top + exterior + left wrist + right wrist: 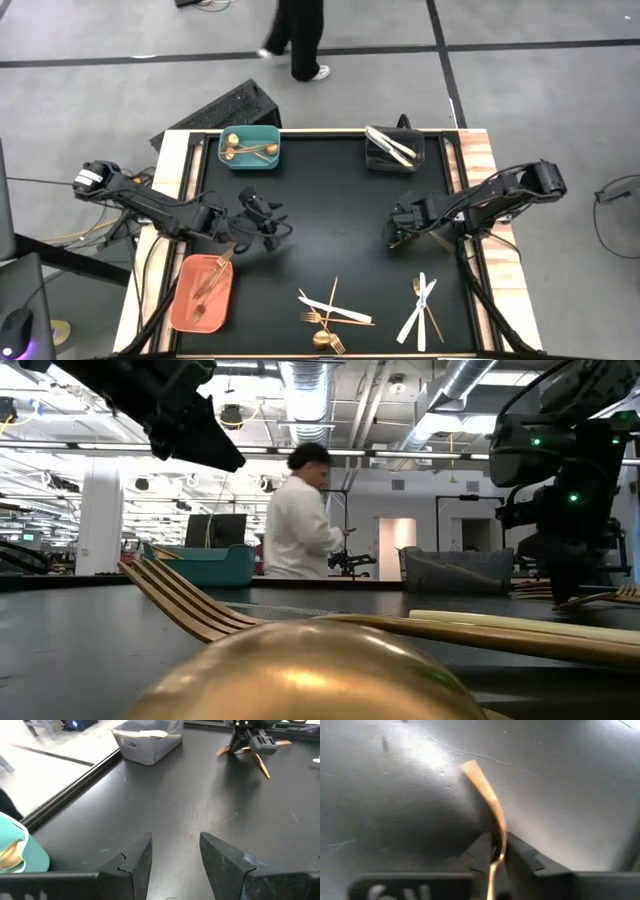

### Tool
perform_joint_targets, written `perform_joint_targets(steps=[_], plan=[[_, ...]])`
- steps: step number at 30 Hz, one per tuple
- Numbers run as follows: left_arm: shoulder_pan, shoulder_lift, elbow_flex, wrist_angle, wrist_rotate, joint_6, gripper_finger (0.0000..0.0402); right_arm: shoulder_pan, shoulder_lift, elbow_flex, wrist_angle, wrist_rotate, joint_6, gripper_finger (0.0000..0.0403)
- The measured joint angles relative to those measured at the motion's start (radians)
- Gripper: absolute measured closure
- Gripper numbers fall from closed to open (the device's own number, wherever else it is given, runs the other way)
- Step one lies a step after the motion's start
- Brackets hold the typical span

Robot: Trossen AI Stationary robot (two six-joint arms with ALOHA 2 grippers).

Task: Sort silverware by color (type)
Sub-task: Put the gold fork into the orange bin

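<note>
Black worktop carries sorting bins; the right hand, low at its right-centre, is clamped on a gold utensil. Left hand waits, fingers apart, left-centre. Next, probably lift and carry it to its matching bin.

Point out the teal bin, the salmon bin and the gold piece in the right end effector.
teal bin [224, 158]: high view, left wall.
salmon bin [184, 305]: high view, bare floor.
gold piece [491, 804]: right wrist view, curved handle above the pinch.
</note>
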Motion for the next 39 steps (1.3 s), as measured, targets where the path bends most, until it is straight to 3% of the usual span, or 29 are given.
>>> perform_joint_targets(steps=[3,9,15,21,27,33,39], plan=[[0.008,0.012,0.000,0.032,-0.001,-0.002,0.0249,0.003,-0.027,-0.006,0.066,0.048,-0.052,0.0377],[0.010,0.101,0.000,0.236,0.000,0.062,0.0249,0.044,-0.087,-0.005,0.303,0.330,-0.139,0.0369],[0.026,0.206,0.000,0.367,0.046,0.130,0.0249,0.047,-0.120,-0.004,0.729,0.366,-0.366,0.0375],[0.058,0.326,0.000,0.665,0.183,0.183,0.0249,0.047,-0.081,-0.003,1.258,0.268,-0.617,0.0375],[0.082,0.411,0.000,0.923,0.288,0.290,0.0249,0.048,0.041,-0.003,1.735,-0.007,-0.794,0.0375],[0.115,0.430,0.000,1.016,0.312,0.399,0.0249,0.044,0.165,0.013,1.941,-0.182,-0.783,0.0375],[0.138,0.429,0.005,1.034,0.454,0.479,0.0249,0.045,0.307,0.128,2.057,-0.289,-0.768,0.0375]])
